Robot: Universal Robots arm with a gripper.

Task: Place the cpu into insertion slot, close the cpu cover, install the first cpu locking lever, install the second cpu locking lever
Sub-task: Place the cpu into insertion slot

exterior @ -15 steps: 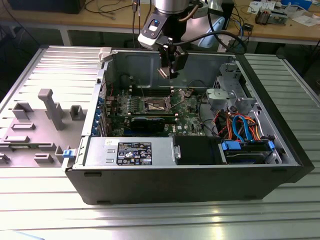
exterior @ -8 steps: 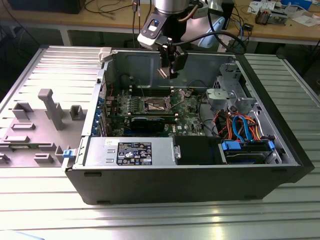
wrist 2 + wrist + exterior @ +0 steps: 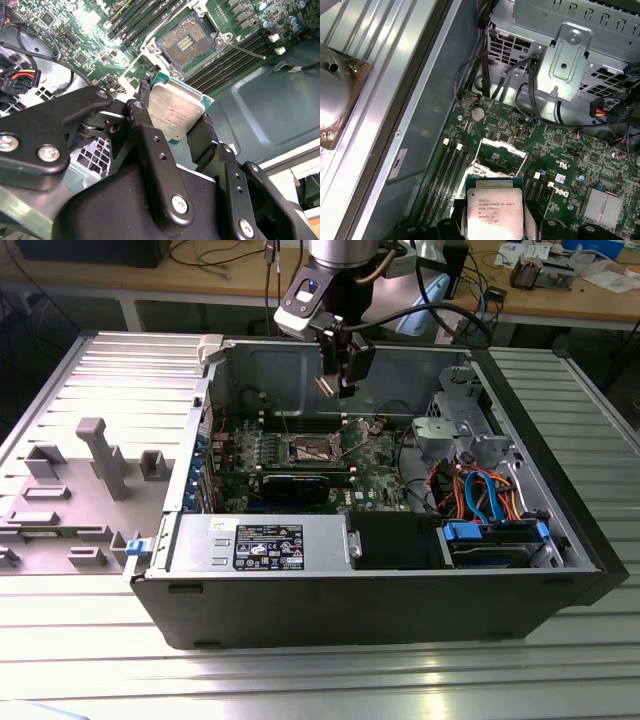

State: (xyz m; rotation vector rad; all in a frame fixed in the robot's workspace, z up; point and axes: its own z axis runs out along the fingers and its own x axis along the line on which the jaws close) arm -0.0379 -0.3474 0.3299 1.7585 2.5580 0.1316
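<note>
Hovering above the open square insertion slot [image 3: 186,42] of the green motherboard [image 3: 90,50]: black two-fingered hand [image 3: 171,120], clamped on opposite edges of the small flat silvery-grey square cpu [image 3: 175,111]. Likely light, stiff, fragile underneath; edge-hold only.

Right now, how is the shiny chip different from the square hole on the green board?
The cpu is clamped in the tool, up off the board; the slot sits on the board, empty. The cpu's top is silvery metal; the slot is dark inside. Both are square.
</note>
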